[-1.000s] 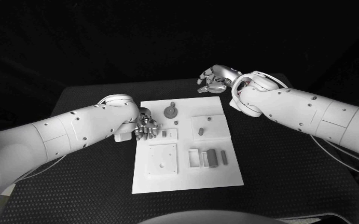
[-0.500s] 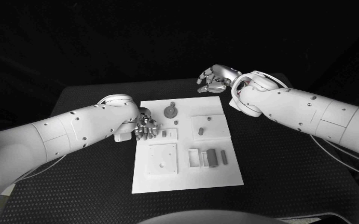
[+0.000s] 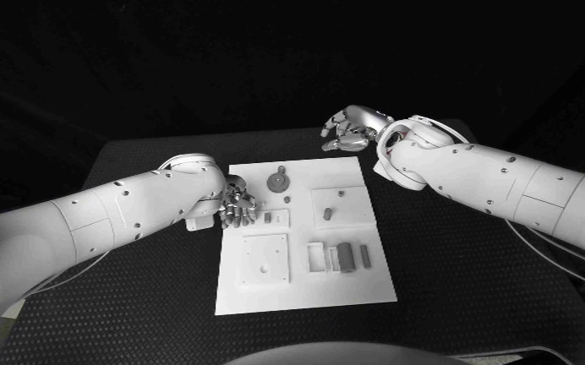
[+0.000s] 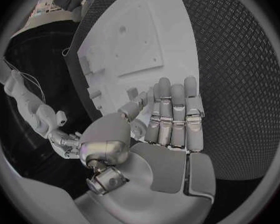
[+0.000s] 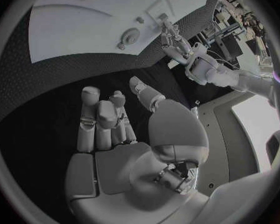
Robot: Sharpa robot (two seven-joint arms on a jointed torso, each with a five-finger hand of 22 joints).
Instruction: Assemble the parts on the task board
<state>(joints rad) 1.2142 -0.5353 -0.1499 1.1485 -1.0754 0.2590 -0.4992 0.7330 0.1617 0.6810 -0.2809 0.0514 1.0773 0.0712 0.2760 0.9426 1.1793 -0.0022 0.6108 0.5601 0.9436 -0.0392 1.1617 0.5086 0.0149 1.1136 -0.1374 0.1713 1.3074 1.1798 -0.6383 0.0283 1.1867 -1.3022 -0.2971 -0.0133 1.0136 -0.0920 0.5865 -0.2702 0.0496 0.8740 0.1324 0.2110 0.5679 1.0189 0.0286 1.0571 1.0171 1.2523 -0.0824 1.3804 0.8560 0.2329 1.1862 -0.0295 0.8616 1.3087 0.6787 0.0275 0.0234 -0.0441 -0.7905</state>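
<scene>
Your left robot hand hovers empty, fingers partly curled, at the board's left edge, likely staging a pick; right robot hand idles loosely curled, empty, beyond the far edge.

Robotics lab test bench, black textured-mat table against dark backdrop, white rectangular plastic task board with recessed fixtures, small grey parts, cluttered workshop shelving beyond

left robot hand crowding task board left edge, about a quarter open

Left hand empty (right hand too)
</scene>
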